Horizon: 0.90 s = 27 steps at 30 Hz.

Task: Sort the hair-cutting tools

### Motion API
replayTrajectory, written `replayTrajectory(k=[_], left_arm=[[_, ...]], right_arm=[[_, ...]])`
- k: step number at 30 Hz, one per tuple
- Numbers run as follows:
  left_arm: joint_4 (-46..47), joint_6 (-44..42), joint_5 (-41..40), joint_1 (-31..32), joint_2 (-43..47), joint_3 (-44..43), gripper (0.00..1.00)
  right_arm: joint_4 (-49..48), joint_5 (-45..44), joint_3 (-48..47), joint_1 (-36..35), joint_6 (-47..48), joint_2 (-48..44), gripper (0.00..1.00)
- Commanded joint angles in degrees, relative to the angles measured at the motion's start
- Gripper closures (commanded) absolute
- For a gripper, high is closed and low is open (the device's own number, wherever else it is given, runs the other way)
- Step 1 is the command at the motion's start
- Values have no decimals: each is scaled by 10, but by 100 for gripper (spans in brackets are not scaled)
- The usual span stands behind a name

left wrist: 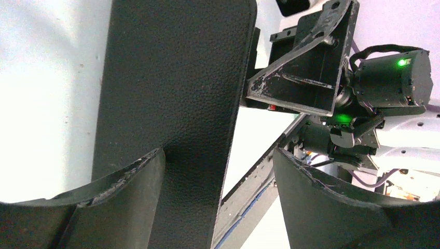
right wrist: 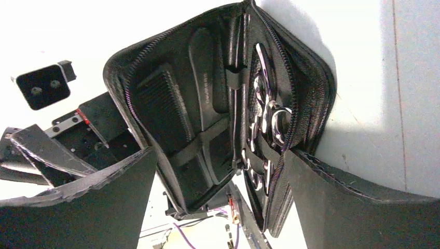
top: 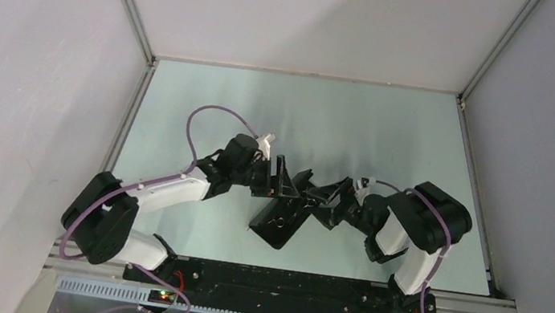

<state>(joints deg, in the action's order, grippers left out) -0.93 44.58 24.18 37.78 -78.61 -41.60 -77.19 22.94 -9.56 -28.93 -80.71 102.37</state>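
Observation:
A black zip case lies open between my two arms at the table's near middle. In the right wrist view its left half holds a black comb and a slim black tool under elastic straps. The right half holds the silver scissors with ring handles. My right gripper is open wide, its fingers on either side of the case's lower end. My left gripper is open too. The case's leather-textured cover stands between its fingers, against the left one and apart from the right one.
The two grippers nearly meet over the case. The right arm's finger fills the upper right of the left wrist view. Grey walls with metal rails enclose the table on three sides.

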Motion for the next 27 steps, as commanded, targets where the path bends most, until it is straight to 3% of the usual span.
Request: replayTrajectory(k=[1,12,16,19,21,27], left_arm=[[37,24,-7,24,-21,2,20],[51,36,-12,67,-92,-22,19],[48,37,-16,68,-91,-23,19],[43,35,-21,68,-73,-22,19],[38,34,-23,67,-56,-23,19],[6,25,-42,53,12,-21,18]], right_arm=[[-61,-3,16,0,-34,66,2],[-36,-5,35,14,-38,51,16],[-8,-7,36,14,-43,51,33],[13,-10,36,14,-43,47,57],[29,-11,34,14,-40,43,66],[70,-11,26,13,-27,38,78]])
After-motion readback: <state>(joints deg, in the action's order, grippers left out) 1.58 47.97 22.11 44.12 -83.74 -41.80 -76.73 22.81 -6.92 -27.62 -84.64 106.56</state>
